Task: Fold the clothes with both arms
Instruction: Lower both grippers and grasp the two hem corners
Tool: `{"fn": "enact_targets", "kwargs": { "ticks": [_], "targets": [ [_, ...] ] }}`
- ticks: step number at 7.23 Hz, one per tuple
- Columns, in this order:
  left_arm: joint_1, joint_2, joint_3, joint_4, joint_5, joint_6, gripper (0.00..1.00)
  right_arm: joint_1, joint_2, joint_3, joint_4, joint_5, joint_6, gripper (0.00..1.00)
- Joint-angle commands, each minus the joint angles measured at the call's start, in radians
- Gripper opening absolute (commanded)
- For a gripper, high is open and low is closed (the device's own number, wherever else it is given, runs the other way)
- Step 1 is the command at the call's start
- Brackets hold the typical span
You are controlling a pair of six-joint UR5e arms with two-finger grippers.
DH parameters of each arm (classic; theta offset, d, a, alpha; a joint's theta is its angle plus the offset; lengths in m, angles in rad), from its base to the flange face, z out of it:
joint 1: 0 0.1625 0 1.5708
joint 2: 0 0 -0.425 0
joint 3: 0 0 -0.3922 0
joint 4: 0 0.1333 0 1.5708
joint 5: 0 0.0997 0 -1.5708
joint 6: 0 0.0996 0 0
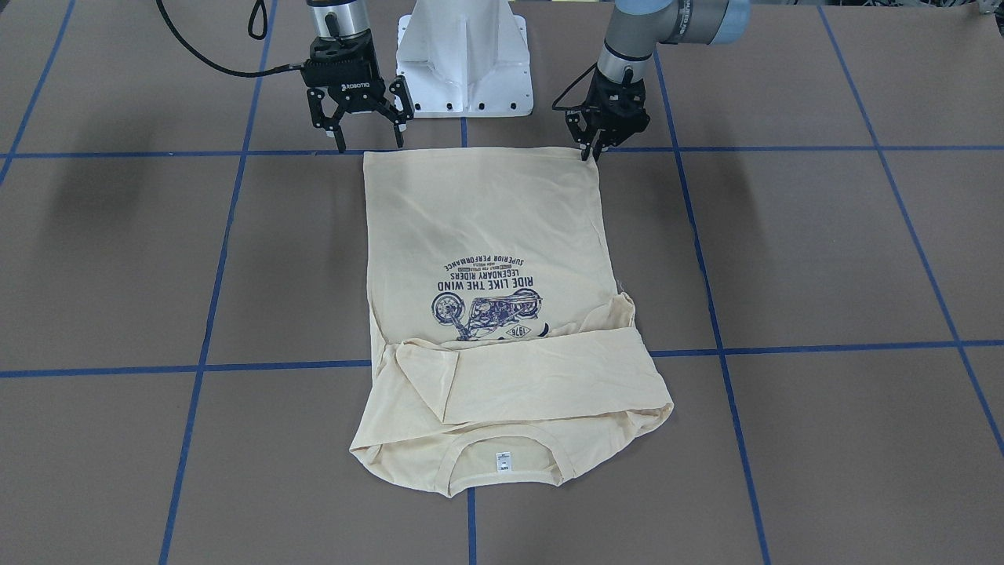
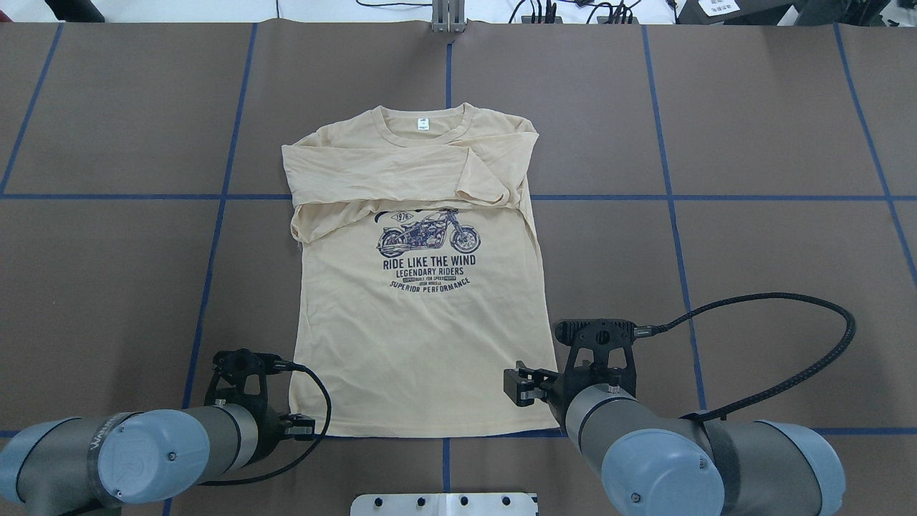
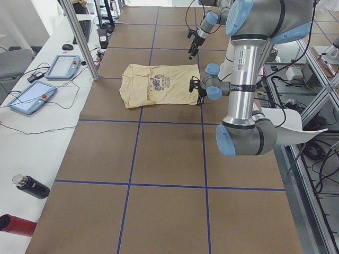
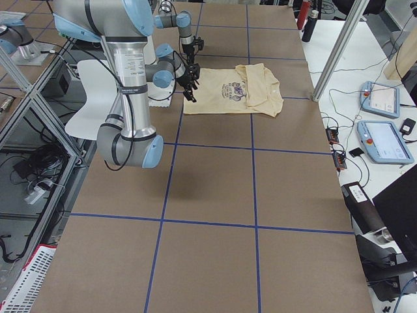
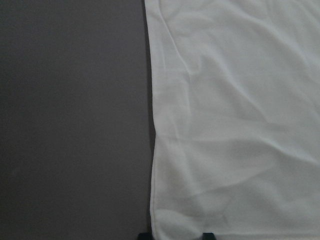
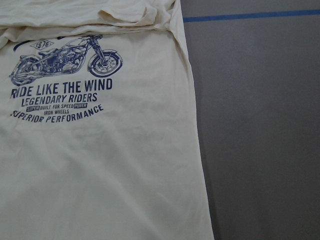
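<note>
The cream-yellow T-shirt (image 1: 486,227) lies flat and print up on the brown table, its sleeves folded across the chest, with the collar and white label (image 2: 423,123) on the far side from me. My left gripper (image 1: 590,151) points down at the hem's left corner. In the left wrist view (image 5: 176,236) its two tips stand a little apart, astride that hem corner (image 5: 165,220). My right gripper (image 1: 367,138) is wide open and empty, hovering well above the hem's right corner (image 1: 375,157). The right wrist view shows the print (image 6: 60,95) and the shirt's right edge, but no fingers.
The white pedestal base (image 1: 464,59) stands just behind the hem. Blue tape lines (image 1: 706,275) grid the table. Tablets (image 3: 32,98) and bottles (image 3: 32,188) lie on a side bench beyond the table's far edge.
</note>
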Motion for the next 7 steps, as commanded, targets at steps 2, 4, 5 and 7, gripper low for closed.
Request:
{"fn": "enact_targets", "kwargs": {
  "ticks": [2,4,5,7],
  "targets": [
    [-0.001,-0.004,-0.019,0.0,0.0,-0.001,0.0,-0.002,-0.007,-0.053,0.042,0.003,0.002,1.0],
    [0.001,-0.007,-0.019,0.0,0.0,-0.001,0.0,-0.03,-0.025,-0.125,0.174,-0.073,0.002,0.98],
    [0.001,-0.01,-0.019,-0.002,0.0,-0.003,0.0,-0.055,-0.048,-0.127,0.173,-0.104,0.011,0.89],
    [0.002,-0.012,-0.019,-0.002,0.001,-0.009,0.0,-0.093,-0.086,-0.127,0.163,-0.132,0.048,0.59]
  ]
}}
